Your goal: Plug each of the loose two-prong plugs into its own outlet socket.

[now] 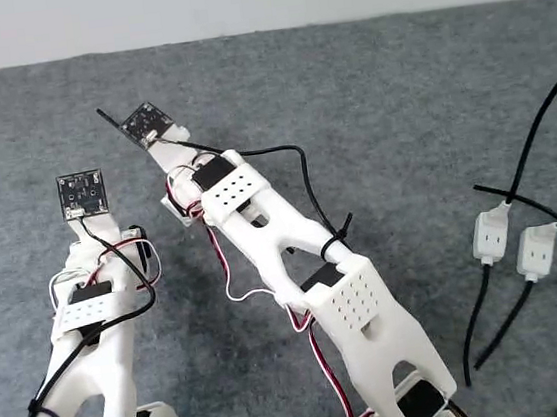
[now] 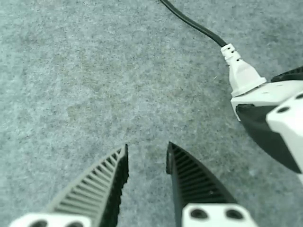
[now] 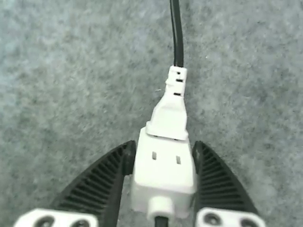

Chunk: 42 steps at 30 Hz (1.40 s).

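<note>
Between the black ribbed fingers of the right gripper (image 3: 163,147) a white outlet socket (image 3: 164,175) is pinched by its two sides, its pair of slots turned toward the wrist camera. Against the socket's far end a white two-prong plug (image 3: 169,116) is seated, its prongs hidden, and its black cord (image 3: 177,33) is run straight away over the grey carpet (image 3: 57,71). Near by, the left gripper (image 2: 147,149) is held nearly shut over the carpet. Well apart from both arms, on the right of the table, a second socket (image 1: 490,233) and a third socket (image 1: 535,250) are laid side by side on black cords.
</note>
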### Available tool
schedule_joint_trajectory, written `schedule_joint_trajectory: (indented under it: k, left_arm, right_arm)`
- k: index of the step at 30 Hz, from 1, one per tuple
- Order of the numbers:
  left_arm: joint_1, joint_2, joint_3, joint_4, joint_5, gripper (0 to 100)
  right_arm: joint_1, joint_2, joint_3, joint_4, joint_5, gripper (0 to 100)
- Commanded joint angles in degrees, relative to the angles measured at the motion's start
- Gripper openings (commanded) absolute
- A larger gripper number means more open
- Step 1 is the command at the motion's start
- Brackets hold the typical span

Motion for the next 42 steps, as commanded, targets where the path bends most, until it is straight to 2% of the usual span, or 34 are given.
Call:
schedule_joint_trajectory:
  k: [1,4,18,28,34,42]
  left_arm:
    - [-0.35,-1.14,-0.22,-1.23,0.18,13]
    - [-0.35,-1.14,-0.22,-1.23,0.18,13]
    - [-0.35,-1.14,-0.22,-1.32,0.18,13]
    - [-0.35,-1.14,-0.48,-1.41,0.18,13]
    - [-0.35,-1.14,-0.57,-1.49,0.18,13]
    - [-0.35,-1.14,-0.57,-1.49,0.18,13]
  right_arm:
    - [1.01,-0.75,-0.53,-0.84,0.62,9.4]
    - [1.45,-1.63,-0.53,0.84,0.62,0.5]
    - [1.54,-14.29,-0.44,14.99,0.26,1.0]
    - [3.56,-35.38,-0.44,34.77,0.7,1.0]
    - [10.24,-46.81,-0.26,44.7,0.7,1.0]
    - [28.97,-56.31,4.92,47.43,8.35,1.0]
